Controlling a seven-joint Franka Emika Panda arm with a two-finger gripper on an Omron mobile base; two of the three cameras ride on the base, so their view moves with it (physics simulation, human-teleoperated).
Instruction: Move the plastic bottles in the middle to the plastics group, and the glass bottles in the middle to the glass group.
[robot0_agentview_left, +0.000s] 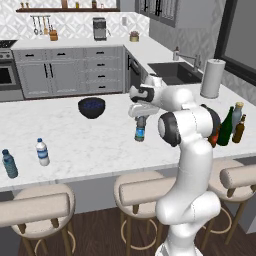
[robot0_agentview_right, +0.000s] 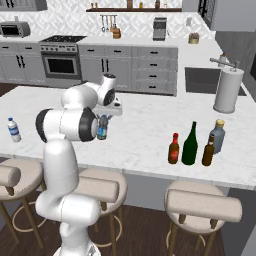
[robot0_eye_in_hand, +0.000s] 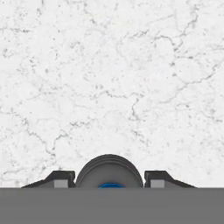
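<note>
Our gripper (robot0_agentview_left: 140, 120) clamped on the blue-capped water bottle (robot0_agentview_left: 140, 131) above the marble counter (robot0_agentview_left: 90, 140), dark bowl (robot0_agentview_left: 91, 107) left of centre, contents unclear.

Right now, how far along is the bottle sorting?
Glass looks done: the green bottle and red-capped bottle stand beside the grey-blue bottle and amber bottle at the counter's right end. In hand: the gripper holds the blue-labelled water bottle by its top, mid-counter. Left: carry it to the two water bottles at the far left and release.
</note>
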